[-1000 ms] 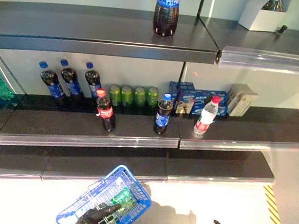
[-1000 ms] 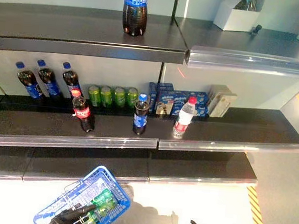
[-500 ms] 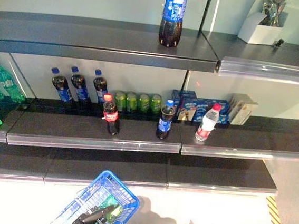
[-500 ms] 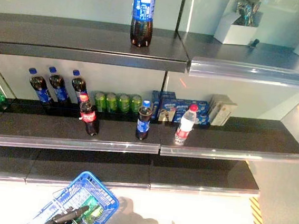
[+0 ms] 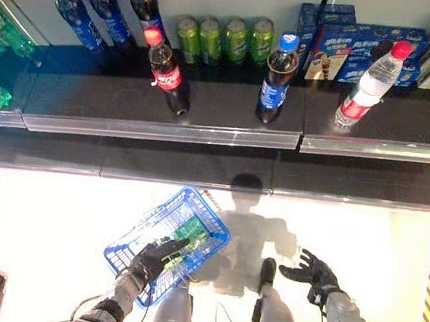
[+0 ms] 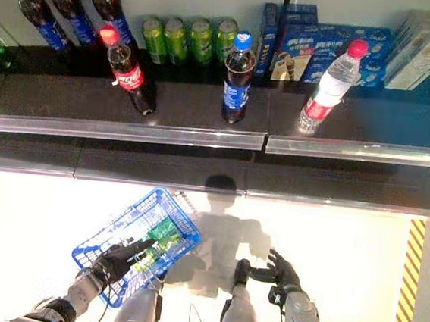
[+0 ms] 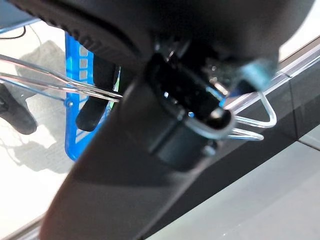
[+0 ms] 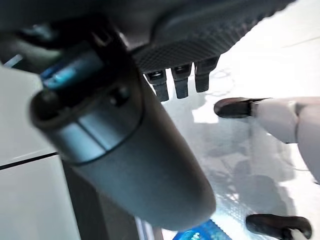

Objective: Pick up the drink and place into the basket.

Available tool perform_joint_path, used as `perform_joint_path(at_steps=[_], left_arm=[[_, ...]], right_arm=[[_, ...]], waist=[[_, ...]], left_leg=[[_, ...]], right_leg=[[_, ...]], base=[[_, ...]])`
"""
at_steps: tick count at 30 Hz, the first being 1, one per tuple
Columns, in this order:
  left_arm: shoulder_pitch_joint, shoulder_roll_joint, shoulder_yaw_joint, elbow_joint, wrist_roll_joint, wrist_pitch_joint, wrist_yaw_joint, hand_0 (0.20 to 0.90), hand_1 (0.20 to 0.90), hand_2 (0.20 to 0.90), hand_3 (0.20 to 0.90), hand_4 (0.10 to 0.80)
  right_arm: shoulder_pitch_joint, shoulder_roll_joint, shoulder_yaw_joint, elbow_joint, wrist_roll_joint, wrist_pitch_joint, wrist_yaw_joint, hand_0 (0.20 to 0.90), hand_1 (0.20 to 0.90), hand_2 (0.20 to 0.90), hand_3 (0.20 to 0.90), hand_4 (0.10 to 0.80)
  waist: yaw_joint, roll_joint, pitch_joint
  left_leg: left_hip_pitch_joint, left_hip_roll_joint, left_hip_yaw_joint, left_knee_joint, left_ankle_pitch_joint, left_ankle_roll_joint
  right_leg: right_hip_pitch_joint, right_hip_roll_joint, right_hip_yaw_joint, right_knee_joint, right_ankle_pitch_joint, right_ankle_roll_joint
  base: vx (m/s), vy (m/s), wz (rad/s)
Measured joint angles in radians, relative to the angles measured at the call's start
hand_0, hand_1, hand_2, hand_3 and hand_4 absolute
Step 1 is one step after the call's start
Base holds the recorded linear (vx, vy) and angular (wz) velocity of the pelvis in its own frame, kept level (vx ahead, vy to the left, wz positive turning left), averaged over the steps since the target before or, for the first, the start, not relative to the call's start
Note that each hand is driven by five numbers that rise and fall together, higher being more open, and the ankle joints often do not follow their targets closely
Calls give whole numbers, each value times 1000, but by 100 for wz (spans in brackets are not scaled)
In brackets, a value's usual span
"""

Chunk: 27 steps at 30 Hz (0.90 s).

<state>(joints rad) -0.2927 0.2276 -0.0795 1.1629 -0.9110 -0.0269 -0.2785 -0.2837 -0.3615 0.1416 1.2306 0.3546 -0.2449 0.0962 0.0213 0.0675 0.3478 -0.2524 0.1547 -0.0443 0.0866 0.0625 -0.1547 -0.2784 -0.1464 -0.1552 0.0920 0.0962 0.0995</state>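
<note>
Looking down from the robot's head, a blue wire basket sits in the lower middle of the frame over a pale floor. The left hand holds it from the lower left, carrying it by its wire handle (the wrist view shows the thin handle running across the hand). A green bottle already lies inside the basket. The right hand hangs at the lower right, fingers spread wide and holding nothing.

Across the top of the frame runs a dark shelf. Near its front edge stand three drinks, well apart from one another: a red-capped cola bottle left of centre, a blue-capped cola bottle at centre, and a clear water bottle toward the upper right. Green cans and more cola bottles line the back.

Any of these bottles looks full, so fairly heavy for its size, with a smooth, slippery plastic wall that gives a little under pressure. The labelled middle of the body seems the best place to wrap the fingers, keeping the bottle upright.
</note>
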Motion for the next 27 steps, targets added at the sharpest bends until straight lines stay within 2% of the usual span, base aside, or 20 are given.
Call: perform_joint_path(at_steps=[3,5,9,13,18,23,27], left_arm=[[-15,10,1,-8,0,0,-13,300,300,300,200,100],[-18,15,1,-26,0,-1,-19,300,300,300,200,100],[-17,23,1,-59,-1,-11,-19,300,300,300,200,100],[-18,26,-8,-108,-21,-21,-15,300,300,300,200,100],[-15,27,-8,-133,-36,-32,-12,300,300,300,200,100],[-10,33,-10,-142,-52,-36,-12,300,300,300,200,100],[-10,36,-9,-145,-58,-42,-13,300,300,300,200,100]], right_arm=[[6,-7,26,-21,1,-35,4,900,900,900,900,800],[10,-21,60,-72,0,-48,5,900,900,900,900,800],[15,-33,110,-242,-2,-50,-2,900,900,900,900,800],[20,-45,157,-501,-4,-52,-23,900,900,900,900,800],[17,-109,159,-793,-114,-51,-39,900,900,900,900,800],[-5,-200,156,-942,-134,-54,-37,900,900,900,900,800],[-19,-235,150,-1027,-136,-55,-38,900,900,900,900,800]], waist=[[-1,-22,6],[1,-24,8],[7,-28,12],[9,-41,27],[6,-54,55],[5,-59,59],[3,-59,70]], left_leg=[[-35,-15,-9,77,-40,7],[-74,-27,-18,129,-61,8],[-133,-37,-25,203,-89,4],[-178,-37,-48,250,-105,-5],[-186,-36,-51,256,-106,-6],[-186,-36,-51,245,-105,-6],[-186,-35,-50,241,-105,-6]], right_leg=[[-56,-25,6,130,-64,1],[-101,-36,15,202,-95,2],[-175,-49,26,309,-142,-7],[-223,-52,25,377,-178,-19],[-234,-51,25,392,-185,-21],[-234,-50,26,382,-182,-15],[-230,-49,25,376,-179,-11]], base=[[-38,-24,10],[-38,-13,7],[-35,-18,5],[6,-17,9],[4,-2,1],[1,4,1],[8,4,0]])
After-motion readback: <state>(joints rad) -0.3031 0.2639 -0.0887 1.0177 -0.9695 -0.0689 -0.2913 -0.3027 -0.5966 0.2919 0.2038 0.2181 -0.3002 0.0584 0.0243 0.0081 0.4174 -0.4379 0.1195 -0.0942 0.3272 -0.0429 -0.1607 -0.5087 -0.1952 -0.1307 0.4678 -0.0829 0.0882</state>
